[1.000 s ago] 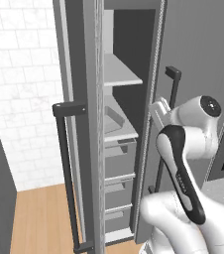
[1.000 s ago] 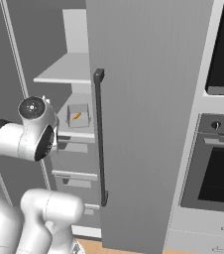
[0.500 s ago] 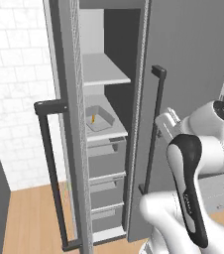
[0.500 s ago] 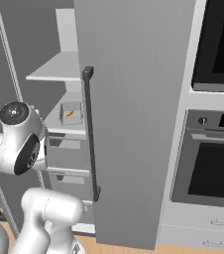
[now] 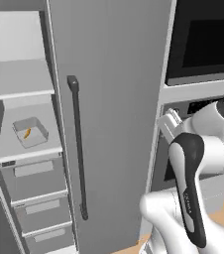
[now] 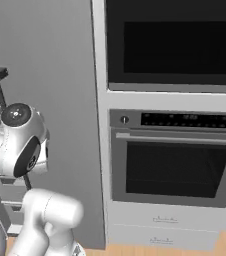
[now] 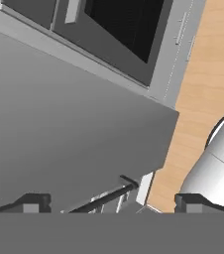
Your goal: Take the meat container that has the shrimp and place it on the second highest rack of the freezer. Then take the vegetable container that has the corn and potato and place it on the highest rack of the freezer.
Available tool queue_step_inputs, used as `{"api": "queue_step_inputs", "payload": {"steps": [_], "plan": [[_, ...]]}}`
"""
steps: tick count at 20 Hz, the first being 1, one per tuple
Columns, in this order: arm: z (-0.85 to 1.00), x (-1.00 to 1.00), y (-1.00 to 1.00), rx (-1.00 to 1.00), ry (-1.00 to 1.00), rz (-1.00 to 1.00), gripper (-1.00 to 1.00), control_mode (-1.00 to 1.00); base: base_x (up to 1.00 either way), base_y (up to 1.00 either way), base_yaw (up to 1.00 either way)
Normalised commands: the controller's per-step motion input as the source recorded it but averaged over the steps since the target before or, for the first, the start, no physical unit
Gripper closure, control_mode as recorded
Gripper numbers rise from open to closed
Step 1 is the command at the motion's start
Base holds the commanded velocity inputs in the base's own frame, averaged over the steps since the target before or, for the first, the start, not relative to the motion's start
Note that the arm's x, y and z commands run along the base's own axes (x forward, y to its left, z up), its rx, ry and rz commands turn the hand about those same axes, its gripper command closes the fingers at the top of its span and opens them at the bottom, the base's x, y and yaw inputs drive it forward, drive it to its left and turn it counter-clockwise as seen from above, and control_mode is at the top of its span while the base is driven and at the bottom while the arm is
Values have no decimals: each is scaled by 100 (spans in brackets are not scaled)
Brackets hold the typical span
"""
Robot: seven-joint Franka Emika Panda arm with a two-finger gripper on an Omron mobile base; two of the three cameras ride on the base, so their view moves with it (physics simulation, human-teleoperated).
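This is a home kitchen, rendered rather than filmed. A tall grey freezer (image 5: 109, 99) stands open, its door carrying a long dark vertical bar handle (image 5: 78, 149); inside are 2 flat pale shelf boards, the upper one (image 5: 17, 79) and the lower one (image 5: 27, 146), with grey drawer fronts (image 5: 32, 176) stacked beneath. Just beside the freezer, built into pale cabinetry, is a black-glass microwave with an oven (image 6: 172, 167) below it, fitted with a control strip and a horizontal bar handle. Pale drawers (image 6: 160, 220) sit under the oven, and the floor (image 7: 203, 74) is light wood planking.
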Motion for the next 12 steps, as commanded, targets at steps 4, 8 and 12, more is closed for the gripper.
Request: {"api": "queue_step_inputs", "payload": {"steps": [4, 8, 12], "plan": [[0, 0, 0, 0, 0, 0, -100, 100, 61, -100, -2], [0, 0, 0, 0, 0, 0, -100, 100, 16, -100, 0], [0, 0, 0, 0, 0, 0, -100, 100, 0, -100, 0]]}}
